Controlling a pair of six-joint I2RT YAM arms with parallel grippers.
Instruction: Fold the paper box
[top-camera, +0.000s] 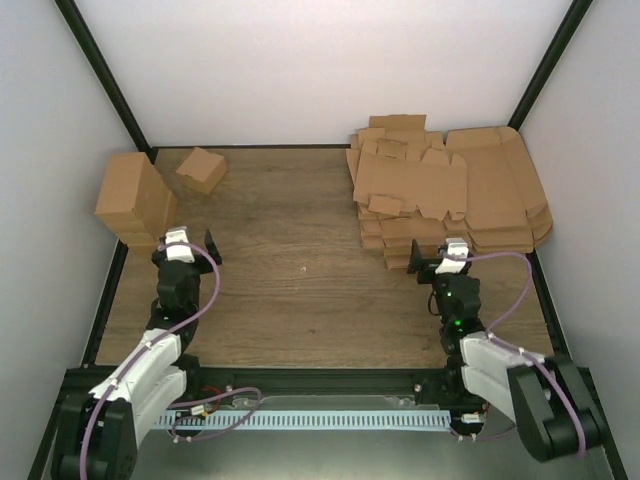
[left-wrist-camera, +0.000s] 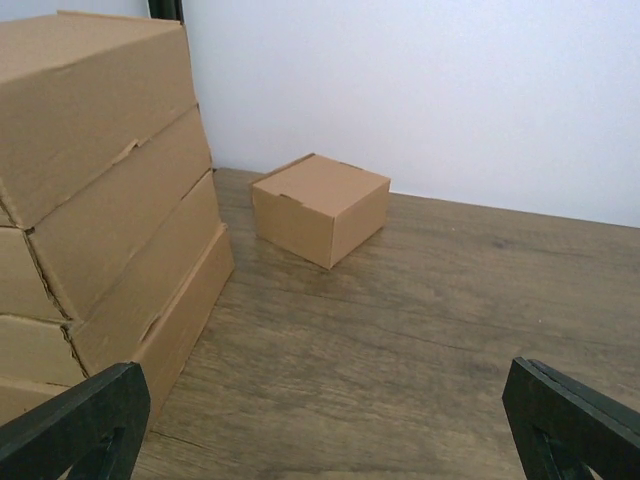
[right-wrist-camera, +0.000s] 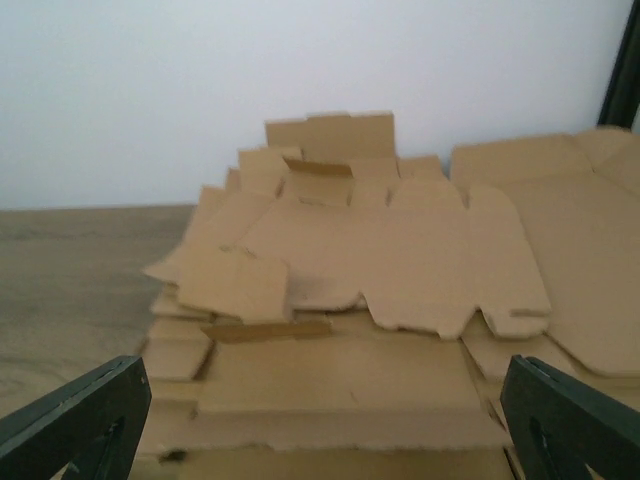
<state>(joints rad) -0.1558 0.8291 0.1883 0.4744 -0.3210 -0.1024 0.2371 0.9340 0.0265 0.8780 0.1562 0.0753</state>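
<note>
The paper box is a flat, brown die-cut sheet (top-camera: 412, 185) with flaps, lying on top of a pile of like sheets at the back right. It lies in the middle of the right wrist view (right-wrist-camera: 400, 255). My right gripper (top-camera: 440, 258) is open and empty at the pile's near edge, its jaws wide apart in the right wrist view (right-wrist-camera: 320, 425), low over the front sheets. My left gripper (top-camera: 190, 247) is open and empty at the left of the table, over bare wood in the left wrist view (left-wrist-camera: 320, 430).
A stack of folded brown boxes (top-camera: 135, 200) stands at the far left, close to my left gripper (left-wrist-camera: 100, 200). A small cube-like box (top-camera: 201, 169) sits behind it (left-wrist-camera: 320, 208). A wider cardboard sheet with rounded corners (top-camera: 505, 185) lies under the pile at the right.
</note>
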